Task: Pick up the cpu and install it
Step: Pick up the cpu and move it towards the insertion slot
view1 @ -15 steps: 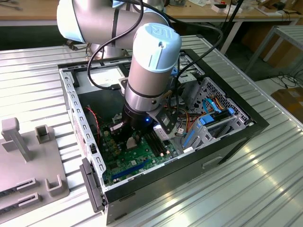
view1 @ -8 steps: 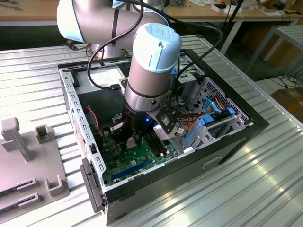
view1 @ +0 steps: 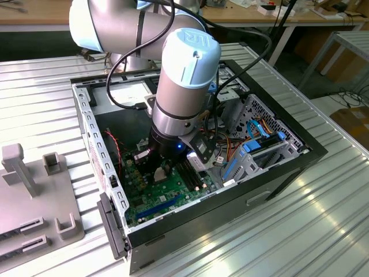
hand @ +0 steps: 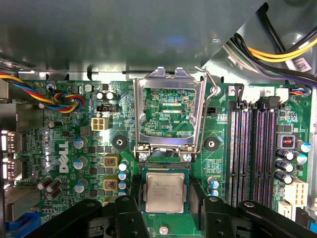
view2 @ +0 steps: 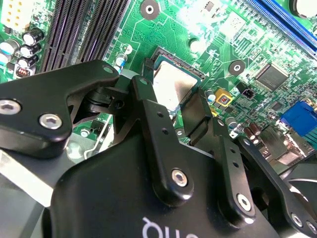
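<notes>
The gripper [hand: 165, 204] reaches down into the open case [view1: 190, 231], low over the motherboard [hand: 64, 129]. Its two fingers [hand: 135, 196] are closed on the cpu [hand: 165, 191], one against each side edge. The cpu lies flat, silver top up, at the socket, just beside the raised load plate [hand: 142, 114] and lever [hand: 203, 119]. Memory slots [hand: 252, 148] run near. The case sits on a ribbed table [view1: 323, 231]; a grey fixture [view1: 34, 193] lies at the exterior view's left.

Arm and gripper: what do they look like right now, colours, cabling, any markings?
The arm is silvery-grey tubing with pale blue round caps; a black cable loops along it. The gripper is matte black linkage bars joined by silver screws, with white lettering on its body.
</notes>
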Tool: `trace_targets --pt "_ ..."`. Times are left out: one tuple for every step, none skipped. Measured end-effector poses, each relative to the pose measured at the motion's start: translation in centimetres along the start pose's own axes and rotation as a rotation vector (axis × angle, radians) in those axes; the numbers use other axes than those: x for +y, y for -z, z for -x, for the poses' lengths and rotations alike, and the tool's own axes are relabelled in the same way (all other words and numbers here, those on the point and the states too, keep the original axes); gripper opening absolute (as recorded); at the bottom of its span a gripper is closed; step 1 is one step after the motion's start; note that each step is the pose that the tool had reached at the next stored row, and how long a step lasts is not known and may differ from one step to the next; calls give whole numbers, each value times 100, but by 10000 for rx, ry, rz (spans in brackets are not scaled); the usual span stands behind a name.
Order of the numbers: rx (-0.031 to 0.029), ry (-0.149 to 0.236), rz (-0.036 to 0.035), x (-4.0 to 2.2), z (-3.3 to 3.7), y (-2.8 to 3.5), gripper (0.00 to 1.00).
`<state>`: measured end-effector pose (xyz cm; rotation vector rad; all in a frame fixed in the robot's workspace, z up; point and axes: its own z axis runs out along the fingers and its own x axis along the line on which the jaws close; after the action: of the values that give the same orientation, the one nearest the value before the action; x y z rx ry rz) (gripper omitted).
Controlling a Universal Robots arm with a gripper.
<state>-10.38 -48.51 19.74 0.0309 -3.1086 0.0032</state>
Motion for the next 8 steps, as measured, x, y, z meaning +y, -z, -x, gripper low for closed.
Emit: trace_targets --pt "0 0 0 0 0 0 47" --pt "-1 -1 0 0 0 0 47" --pt "0 -1 0 0 0 0 47" --pt "1 -1 3 0 0 0 47" --pt "9 -3 2 0 -2 1 48" --pt "-3 -2 2 0 -1 0 55" --pt "-2 -1 1 0 0 1 55" --pt "0 -1 0 0 0 1 55"
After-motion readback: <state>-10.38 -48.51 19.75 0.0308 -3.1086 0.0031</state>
